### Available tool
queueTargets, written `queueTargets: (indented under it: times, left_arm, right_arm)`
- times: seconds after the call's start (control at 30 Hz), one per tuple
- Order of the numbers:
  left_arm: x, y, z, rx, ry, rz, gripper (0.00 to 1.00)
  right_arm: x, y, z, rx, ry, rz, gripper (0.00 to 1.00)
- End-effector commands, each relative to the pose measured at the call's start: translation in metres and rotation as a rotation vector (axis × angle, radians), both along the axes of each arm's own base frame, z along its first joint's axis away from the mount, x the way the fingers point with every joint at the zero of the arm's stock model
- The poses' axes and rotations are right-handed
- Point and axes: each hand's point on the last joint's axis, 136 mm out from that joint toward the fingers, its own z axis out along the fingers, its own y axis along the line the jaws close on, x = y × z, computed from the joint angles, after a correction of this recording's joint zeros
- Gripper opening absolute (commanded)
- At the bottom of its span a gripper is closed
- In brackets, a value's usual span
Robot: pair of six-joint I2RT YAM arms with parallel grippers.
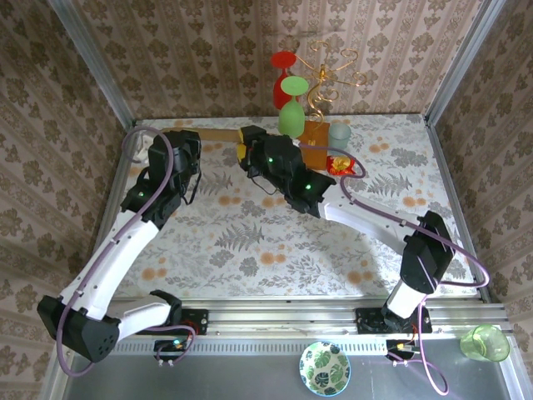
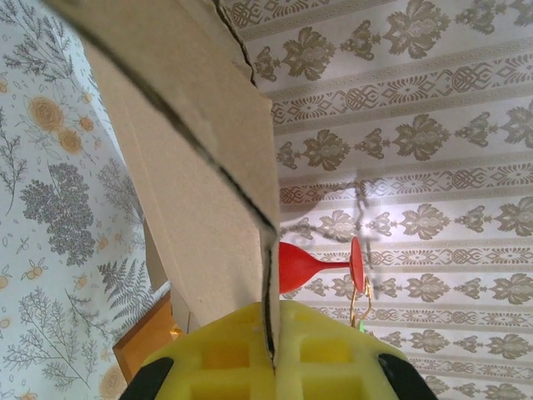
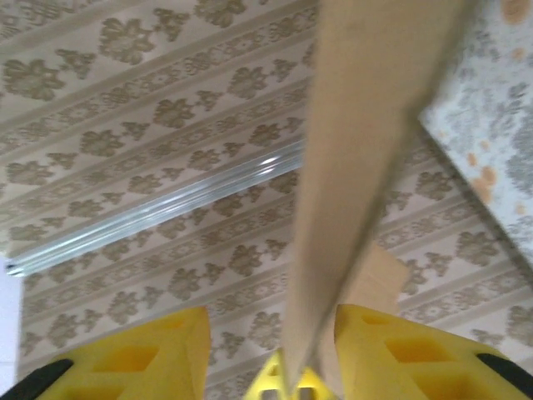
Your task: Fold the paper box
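Both arms reach to the far side of the table [image 1: 250,242], one at each end of the paper box [image 1: 221,133]. From above, the box is edge-on: a thin brown strip near the back wall, left of centre, just left of the wire rack's wooden base [image 1: 315,135]. Can't tell whether its lower edge touches the table.

Left gripper [image 2: 271,354]: clamped tight on a cardboard edge, yellow pads [image 2: 333,358] squeezed together on it. A creased panel rises out of the jaws and leans left.

Right gripper [image 3: 271,354]: partway apart, straddling another panel. There's a clear gap on one side of the board. The other pad [image 3: 416,350] sits just beside it, contact unclear.

Red glass [image 2: 304,265] hangs on the rack beyond the box, with a green glass [image 1: 291,117] next to it.
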Motion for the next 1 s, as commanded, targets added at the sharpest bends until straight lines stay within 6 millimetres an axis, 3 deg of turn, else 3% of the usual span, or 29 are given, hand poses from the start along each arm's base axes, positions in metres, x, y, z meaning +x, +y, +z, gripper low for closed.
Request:
queueTargets:
  times: [0.0, 0.33, 0.57, 0.63, 0.7, 0.8, 0.83, 0.97]
  left_arm:
    - [-0.004, 0.000, 0.013, -0.039, -0.050, 0.011, 0.00]
    - [-0.007, -0.004, 0.011, -0.041, -0.052, 0.006, 0.00]
    - [-0.009, -0.006, 0.007, -0.043, -0.048, 0.001, 0.00]
    - [-0.010, -0.007, 0.014, -0.024, -0.076, -0.015, 0.00]
    - [-0.014, -0.002, 0.028, 0.035, -0.102, -0.026, 0.24]
    - [-0.025, 0.023, 0.045, 0.204, -0.065, -0.015, 0.52]
    - [-0.030, 0.034, 0.046, 0.256, -0.032, -0.005, 0.54]
    - [-0.049, 0.110, 0.042, 0.357, 0.124, 0.124, 0.55]
  right_arm:
    - [0.011, 0.000, 0.015, 0.058, -0.045, -0.061, 0.39]
    - [0.020, -0.002, 0.008, 0.053, -0.055, -0.117, 0.23]
    - [0.025, 0.004, 0.011, 0.052, -0.059, -0.108, 0.06]
    - [0.028, -0.001, 0.018, 0.028, -0.087, -0.114, 0.02]
    - [0.030, -0.007, 0.032, 0.002, -0.130, -0.114, 0.00]
    - [0.029, -0.015, 0.054, -0.017, -0.188, -0.109, 0.00]
    - [0.029, -0.018, 0.058, -0.018, -0.198, -0.112, 0.00]
    - [0.019, -0.032, 0.079, -0.024, -0.239, -0.119, 0.00]
